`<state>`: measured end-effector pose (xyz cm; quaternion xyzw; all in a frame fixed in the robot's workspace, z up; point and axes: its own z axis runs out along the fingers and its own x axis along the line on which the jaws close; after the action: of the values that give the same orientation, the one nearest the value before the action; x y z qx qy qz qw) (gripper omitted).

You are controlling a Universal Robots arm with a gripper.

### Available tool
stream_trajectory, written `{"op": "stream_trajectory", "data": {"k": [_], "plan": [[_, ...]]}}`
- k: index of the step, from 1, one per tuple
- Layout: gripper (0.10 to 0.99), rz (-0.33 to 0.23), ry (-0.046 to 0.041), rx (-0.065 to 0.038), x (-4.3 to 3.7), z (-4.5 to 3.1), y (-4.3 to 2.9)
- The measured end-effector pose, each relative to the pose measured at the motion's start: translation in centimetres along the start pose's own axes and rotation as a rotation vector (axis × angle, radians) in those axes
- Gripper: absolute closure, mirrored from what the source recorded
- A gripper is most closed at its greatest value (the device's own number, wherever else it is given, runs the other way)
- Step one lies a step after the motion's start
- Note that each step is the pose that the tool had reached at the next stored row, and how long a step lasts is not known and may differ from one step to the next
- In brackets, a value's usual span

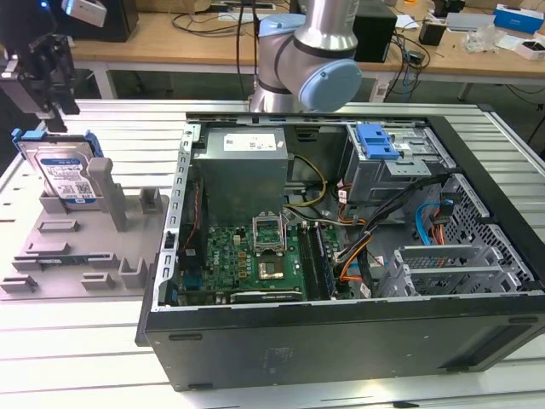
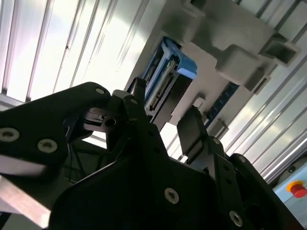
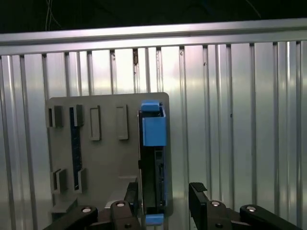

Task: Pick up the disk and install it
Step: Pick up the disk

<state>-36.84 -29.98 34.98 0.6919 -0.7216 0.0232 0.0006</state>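
Tool hangs open, fingers above the disk standing in the grey holder.

Silver arm, pale-blue joint caps — black tool

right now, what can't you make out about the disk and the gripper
Lower part of the disk: exterior view, behind posts of the grey holder.
Its label face: both wrist views see it edge-on.
Label print: exterior view, too small.
Body of the gripper: first wrist view, cut off by the frame edge.
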Motion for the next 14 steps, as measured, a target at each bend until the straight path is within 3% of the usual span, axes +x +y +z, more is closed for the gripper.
{"op": "stream_trajectory", "data": {"k": [3,6,14], "plan": [[0.545,0.0,0.0,0.0,0.04,0.09,1.81],[0.545,0.0,0.0,0.0,0.08,0.17,2.85],[0.545,0.0,0.0002,-0.001,0.09,0.62,3.2]]}}
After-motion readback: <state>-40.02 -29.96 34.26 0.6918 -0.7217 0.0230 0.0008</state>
